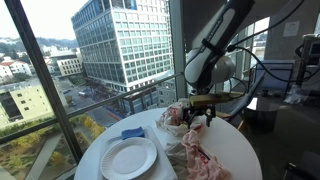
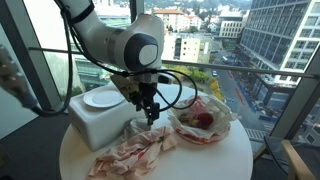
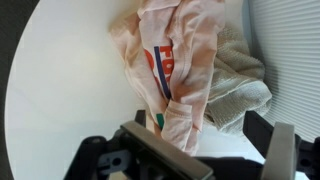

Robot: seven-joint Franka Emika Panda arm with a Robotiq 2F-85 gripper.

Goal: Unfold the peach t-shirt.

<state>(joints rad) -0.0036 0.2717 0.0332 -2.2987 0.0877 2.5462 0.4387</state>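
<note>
- The peach t-shirt lies crumpled on the round white table, bunched into a long wrinkled heap rather than spread flat.
- Looking down from the wrist, the shirt runs up the middle of the view. A patch of red, blue and green print shows among the folds.
- The gripper hangs from the arm and points down over one end of the shirt.
- Its fingers stand wide apart with nothing between them. I cannot tell whether the tips touch the fabric.
- A whitish-grey cloth lies right beside the shirt, its edge tucked under the peach fabric.
- In an exterior view, a white plate sits off to one side, with a small blue cloth just beyond it. Both lie apart from the shirt.
- A crinkled clear wrapper with something red inside rests on the table near the gripper, on the side away from the plate.
</note>
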